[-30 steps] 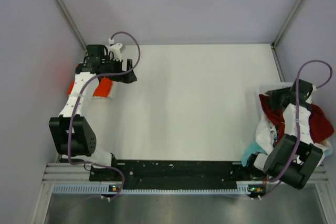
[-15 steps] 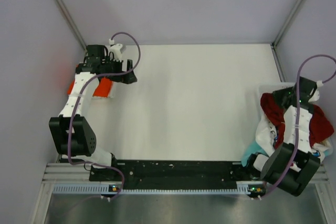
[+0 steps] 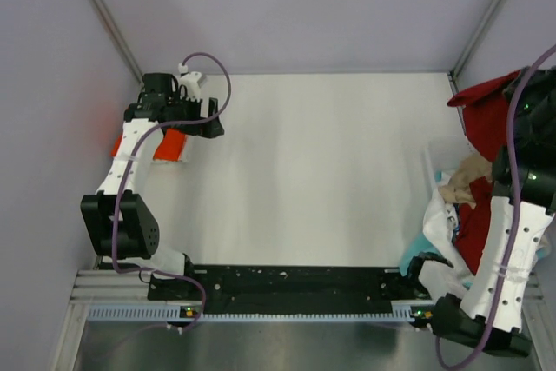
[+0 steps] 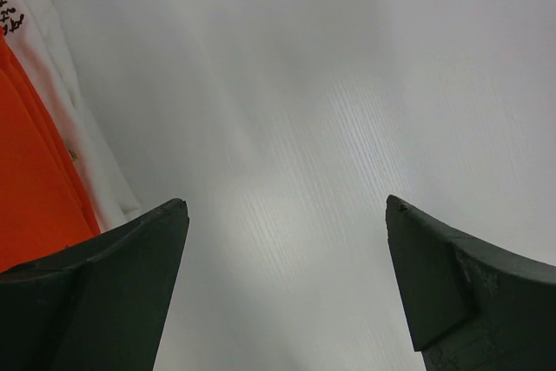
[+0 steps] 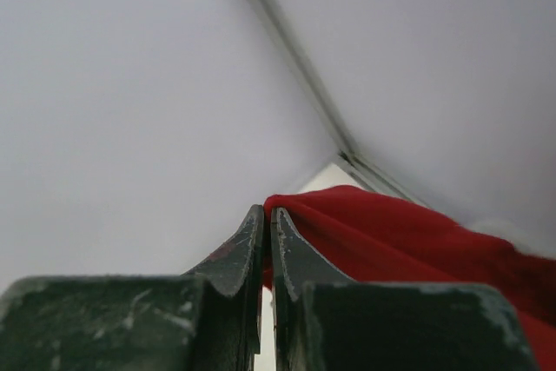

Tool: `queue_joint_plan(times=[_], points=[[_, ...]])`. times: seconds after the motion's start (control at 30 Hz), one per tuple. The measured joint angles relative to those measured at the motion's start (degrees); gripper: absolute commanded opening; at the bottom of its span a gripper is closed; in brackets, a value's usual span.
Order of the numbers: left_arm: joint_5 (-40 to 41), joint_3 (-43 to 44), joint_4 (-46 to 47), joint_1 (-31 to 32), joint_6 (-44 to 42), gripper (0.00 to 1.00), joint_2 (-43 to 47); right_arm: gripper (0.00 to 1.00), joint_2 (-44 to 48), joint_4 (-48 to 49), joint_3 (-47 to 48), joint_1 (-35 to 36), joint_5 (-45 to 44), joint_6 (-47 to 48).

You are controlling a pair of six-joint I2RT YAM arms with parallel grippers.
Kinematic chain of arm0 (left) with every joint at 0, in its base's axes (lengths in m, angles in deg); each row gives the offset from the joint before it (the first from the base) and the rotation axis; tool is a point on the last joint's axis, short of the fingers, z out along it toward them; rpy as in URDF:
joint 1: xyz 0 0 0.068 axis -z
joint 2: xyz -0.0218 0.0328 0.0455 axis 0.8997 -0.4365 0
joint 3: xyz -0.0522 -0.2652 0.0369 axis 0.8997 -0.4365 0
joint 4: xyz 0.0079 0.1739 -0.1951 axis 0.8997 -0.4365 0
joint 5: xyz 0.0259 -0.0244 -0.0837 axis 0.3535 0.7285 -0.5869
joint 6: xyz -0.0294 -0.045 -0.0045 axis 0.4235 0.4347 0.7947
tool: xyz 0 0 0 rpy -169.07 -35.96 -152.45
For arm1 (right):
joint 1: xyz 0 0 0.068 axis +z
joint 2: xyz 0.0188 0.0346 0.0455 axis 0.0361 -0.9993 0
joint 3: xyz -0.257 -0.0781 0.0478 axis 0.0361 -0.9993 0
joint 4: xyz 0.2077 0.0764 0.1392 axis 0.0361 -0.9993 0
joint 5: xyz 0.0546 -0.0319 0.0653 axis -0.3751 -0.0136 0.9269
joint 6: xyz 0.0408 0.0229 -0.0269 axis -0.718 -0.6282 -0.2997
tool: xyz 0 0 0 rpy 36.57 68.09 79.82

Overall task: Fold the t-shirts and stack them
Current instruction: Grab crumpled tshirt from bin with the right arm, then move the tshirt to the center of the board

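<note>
My right gripper is shut on an edge of the large dark red t-shirt and holds it high at the far right. The shirt hangs from there down to the pile at the right table edge. In that pile lie a beige shirt and a white printed shirt. At the far left a folded bright orange-red shirt lies on a folded white printed one. My left gripper is open and empty over bare table, just right of that stack.
A teal cloth sticks out at the near side of the right pile. A thin white rim stands at the pile's left side. Walls and metal frame posts close the table on three sides. The right arm rises steeply over the pile.
My right arm has risen and pulled the dark red shirt up out of the pile toward the far right corner, uncovering the beige shirt. The left arm has not moved.
</note>
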Motion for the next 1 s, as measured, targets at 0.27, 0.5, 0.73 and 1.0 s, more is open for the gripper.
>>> queue_joint_plan(times=[0.27, 0.5, 0.73, 1.0], points=[[1.4, 0.0, 0.0, 0.0, 0.1, 0.99, 0.0, 0.00, -14.7, 2.7, 27.4, 31.9, -6.4, 13.9], [6.6, 0.0, 0.5, -0.5, 1.2, 0.99, 0.6, 0.00, -29.3, 4.5, 41.2, 58.0, -0.6, 25.3], [13.6, 0.0, 1.0, -4.0, 2.4, 0.99, 0.7, 0.00, -41.4, 4.7, 40.2, 64.4, 15.5, 25.9], [17.4, 0.0, 1.1, -8.4, 2.8, 0.99, 1.1, 0.00, -44.5, 0.7, 23.8, 66.2, 21.4, 30.4]])
